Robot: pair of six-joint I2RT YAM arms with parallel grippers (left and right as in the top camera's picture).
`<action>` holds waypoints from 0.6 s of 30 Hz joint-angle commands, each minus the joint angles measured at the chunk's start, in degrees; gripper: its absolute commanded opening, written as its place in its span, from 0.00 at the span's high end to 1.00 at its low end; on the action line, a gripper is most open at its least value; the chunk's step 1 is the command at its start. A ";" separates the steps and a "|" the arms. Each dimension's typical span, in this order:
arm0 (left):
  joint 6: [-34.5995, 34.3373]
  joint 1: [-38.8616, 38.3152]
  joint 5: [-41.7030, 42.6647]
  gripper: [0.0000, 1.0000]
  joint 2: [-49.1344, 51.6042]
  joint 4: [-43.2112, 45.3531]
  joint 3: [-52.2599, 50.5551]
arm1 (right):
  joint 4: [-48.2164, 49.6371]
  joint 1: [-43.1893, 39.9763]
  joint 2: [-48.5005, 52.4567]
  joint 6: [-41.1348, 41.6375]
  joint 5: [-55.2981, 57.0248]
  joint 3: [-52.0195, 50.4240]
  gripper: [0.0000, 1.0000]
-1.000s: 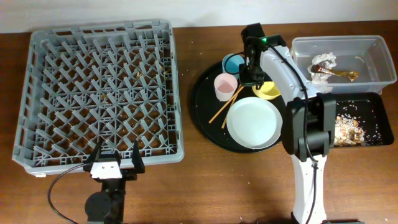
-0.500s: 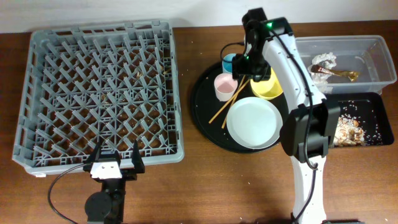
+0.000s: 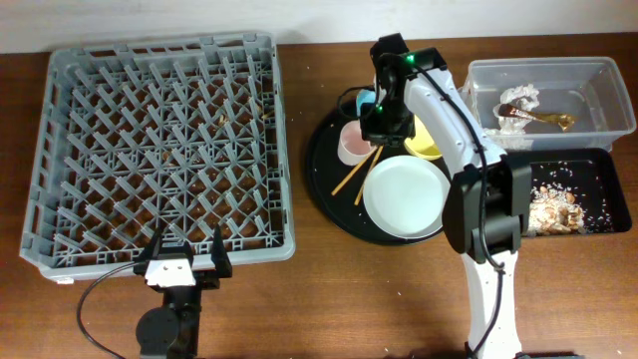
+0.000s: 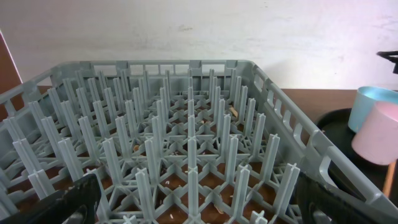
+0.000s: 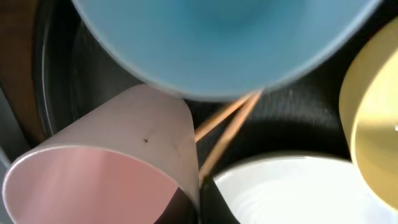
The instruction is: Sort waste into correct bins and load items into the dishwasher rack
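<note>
The pink cup [image 3: 349, 150] stands on the round black tray with the blue cup [image 3: 366, 98], yellow bowl [image 3: 429, 142], white plate [image 3: 406, 196] and two chopsticks [image 3: 349, 179]. My right gripper [image 3: 382, 128] is down over the pink cup. In the right wrist view its dark fingers [image 5: 202, 200] sit on either side of the pink cup's [image 5: 106, 168] wall, pinching it, with the blue cup [image 5: 217, 43] above. My left gripper [image 3: 189, 261] is open at the grey dishwasher rack's [image 3: 159, 150] front edge, and shows open in the left wrist view [image 4: 199, 211].
The round black tray [image 3: 324, 189] lies right of the rack. A clear tub [image 3: 598, 75] at the back right holds a white napkin [image 3: 522, 96] and a brown-gold wrapper [image 3: 550, 121]. A black rectangular tray [image 3: 598, 165] below it holds beige food leftovers [image 3: 558, 207].
My right arm swung left, from beside the clear tub to the cups, and came down on the pink cup, which shifted slightly left. The left arm has not moved.
</note>
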 commanded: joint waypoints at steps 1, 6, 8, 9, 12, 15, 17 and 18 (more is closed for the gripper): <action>0.70 -0.04 0.35 0.01 -0.22 0.00 -0.33 | -2.60 0.11 -9.07 -3.67 -3.13 -0.24 0.96; 0.70 -0.04 0.35 0.01 -0.22 0.04 -0.33 | -11.85 0.11 -13.33 -21.64 -25.81 -0.26 0.96; 0.68 -0.04 3.67 0.01 -0.22 -0.33 -0.31 | -16.68 -1.36 -13.33 -38.38 -46.14 -0.37 0.95; 0.68 -0.04 4.81 0.01 -0.22 -0.33 -0.31 | -18.14 -2.12 -13.33 -41.22 -48.35 -0.39 0.96; -9.33 -0.04 15.19 0.01 -0.22 3.04 -0.31 | -24.02 -2.86 -13.33 -51.32 -53.86 -0.87 0.96; -30.25 0.09 17.75 0.01 5.64 4.07 2.16 | -22.10 -2.93 -13.35 -54.12 -57.55 -7.37 0.96; -31.10 1.68 21.90 0.01 15.13 4.74 8.79 | -20.33 -2.91 -13.35 -54.05 -58.18 -8.96 0.96; -31.08 2.54 24.96 0.01 20.46 4.74 12.66 | -19.85 -2.91 -13.35 -54.03 -58.55 -8.96 0.96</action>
